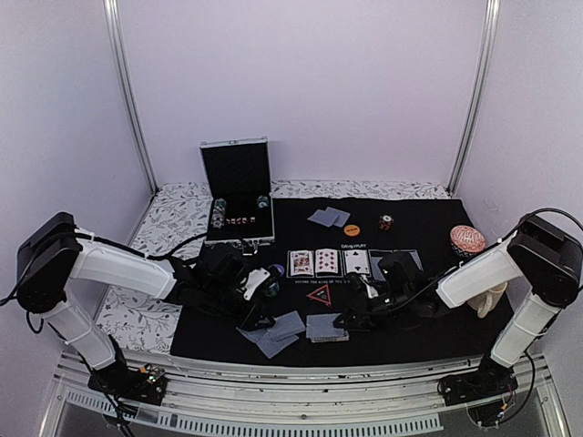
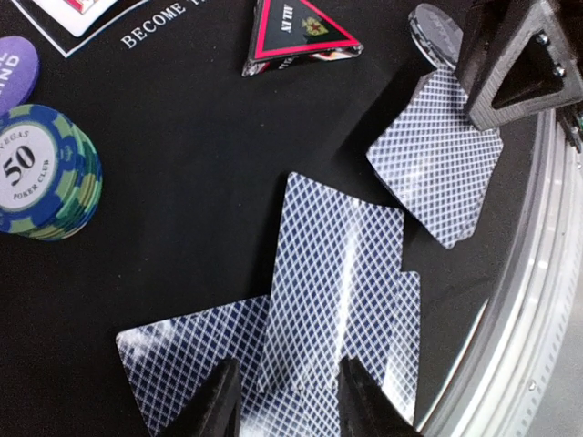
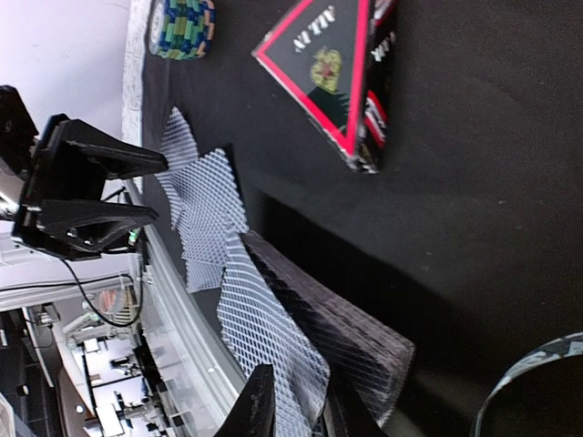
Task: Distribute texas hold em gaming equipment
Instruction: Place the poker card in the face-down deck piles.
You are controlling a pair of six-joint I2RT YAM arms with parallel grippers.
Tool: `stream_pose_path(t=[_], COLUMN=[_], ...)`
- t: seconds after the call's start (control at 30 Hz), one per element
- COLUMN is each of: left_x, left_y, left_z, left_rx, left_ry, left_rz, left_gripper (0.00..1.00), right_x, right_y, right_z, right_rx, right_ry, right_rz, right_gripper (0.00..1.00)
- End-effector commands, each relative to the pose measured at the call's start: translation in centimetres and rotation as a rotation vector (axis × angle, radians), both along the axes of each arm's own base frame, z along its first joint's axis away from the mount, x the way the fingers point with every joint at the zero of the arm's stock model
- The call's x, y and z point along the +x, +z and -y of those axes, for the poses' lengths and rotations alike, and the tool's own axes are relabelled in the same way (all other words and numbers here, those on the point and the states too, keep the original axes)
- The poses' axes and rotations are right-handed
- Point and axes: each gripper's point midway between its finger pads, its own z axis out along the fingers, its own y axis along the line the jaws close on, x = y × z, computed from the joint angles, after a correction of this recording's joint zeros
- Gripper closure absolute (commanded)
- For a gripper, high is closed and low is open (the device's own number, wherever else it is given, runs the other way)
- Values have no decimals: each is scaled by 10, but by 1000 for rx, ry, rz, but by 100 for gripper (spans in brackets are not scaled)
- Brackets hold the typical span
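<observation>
Along the near edge of the worktop, on the black mat point(image 1: 410, 344), three loose face-down playing cards with grey-blue lattice backs point(image 2: 337, 273) lie overlapped, one on top of the other two. The left gripper point(image 2: 290, 369) hangs directly over them. Its fingers point(image 2: 223, 401) are parted, with the card pattern showing in the gap, and they hold nothing. Just beside these cards, toward the right edge, lies a loose, uneven stack of the same cards point(image 3: 301, 337). The right gripper point(image 3: 296, 396) is at the stack's right side, fingers only slightly apart around the top card's rim; whether they pinch it I cannot tell. Beyond the cards, toward the mat's middle, sits a red-edged black triangular marker point(image 1: 320, 294). A pile of green-and-blue round poker chips point(image 2: 41, 177) stands nearer the left edge, apart from the loose cards. A clear round disc point(image 2: 430, 27) lies just beside the stack's far corner.
</observation>
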Motion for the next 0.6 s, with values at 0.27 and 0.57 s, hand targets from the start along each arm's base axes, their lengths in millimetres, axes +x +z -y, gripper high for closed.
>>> stream_pose_path(t=[0.27,0.57], left_x=[-2,0], left_y=[7,13], left_z=[1,1], left_rx=[-3,-17], left_ry=[-25,-30], left_rz=[-13,4], left_gripper=[62,65], right_x=[29,30], right_y=[16,76], right_z=[28,-76], right_rx=[-316,-103], right_ry=[-36,362], right_rz=[158,472], right_gripper=[69,64])
